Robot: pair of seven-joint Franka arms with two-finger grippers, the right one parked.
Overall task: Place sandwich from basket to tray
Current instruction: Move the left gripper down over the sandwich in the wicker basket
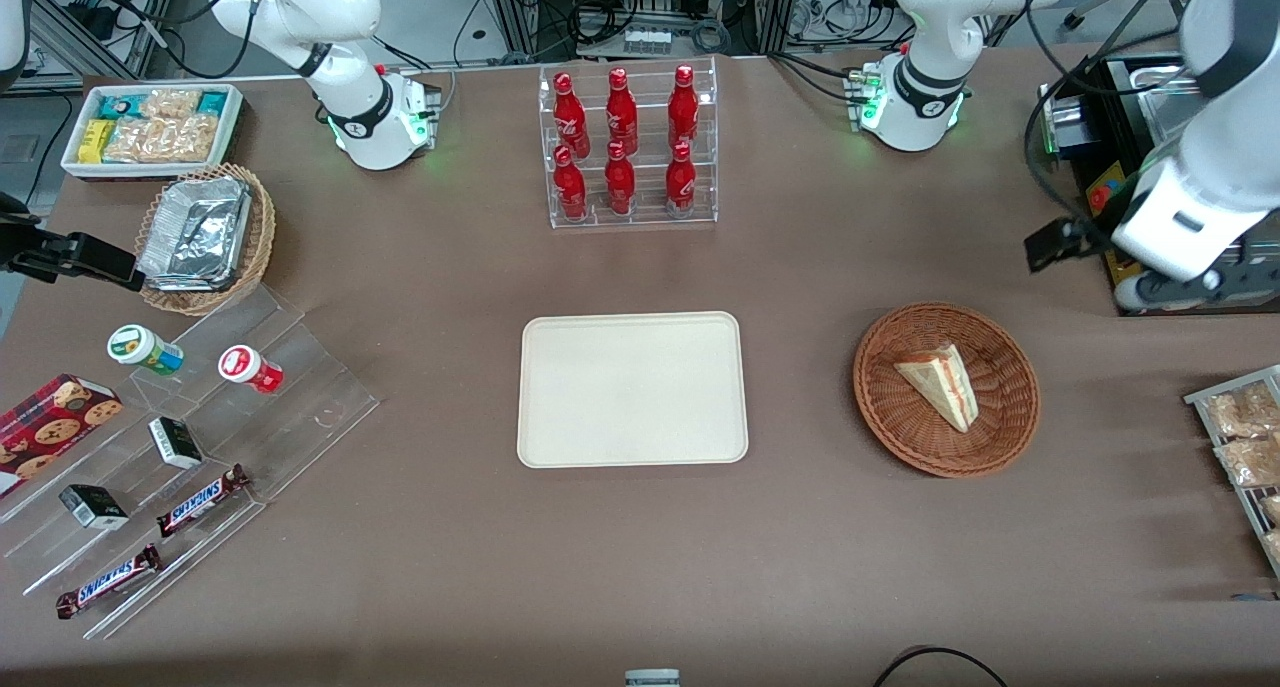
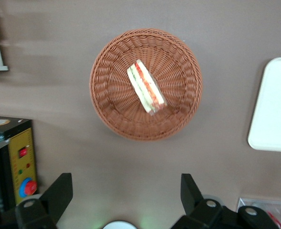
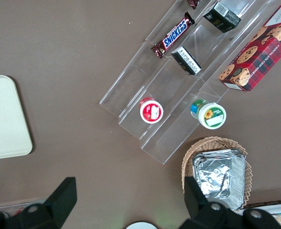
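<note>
Lying on its side in the round reddish-brown basket [image 1: 946,389], one sandwich [image 1: 941,383] is seen, with red, orange and green layers along its cut edge. One cream tray [image 1: 632,388] is set at about nine o'clock from the basket in the front view, apart from it, with a strip of bare brown table [image 1: 800,527] between them. Nothing is carried on the tray.

The left arm's gripper [image 2: 124,191] is held above the table just outside the basket's rim, its two dark fingers [image 2: 59,191] spread wide and nothing grasped.

Six red bottles [image 1: 622,142] are counted in one clear rack at twelve o'clock from the tray. Toward the parked arm's end, two bars marked SNICKERS [image 1: 200,501], two small dark boxes [image 1: 174,441], two lidded cups [image 1: 250,367] and one cookie box [image 1: 52,422] are laid on a clear stepped stand; on the box, cookies can be seen pictured in the right wrist view. One lighter wicker basket of foil containers [image 1: 200,235] and one white bin of snacks [image 1: 152,127] are placed near them.
</note>
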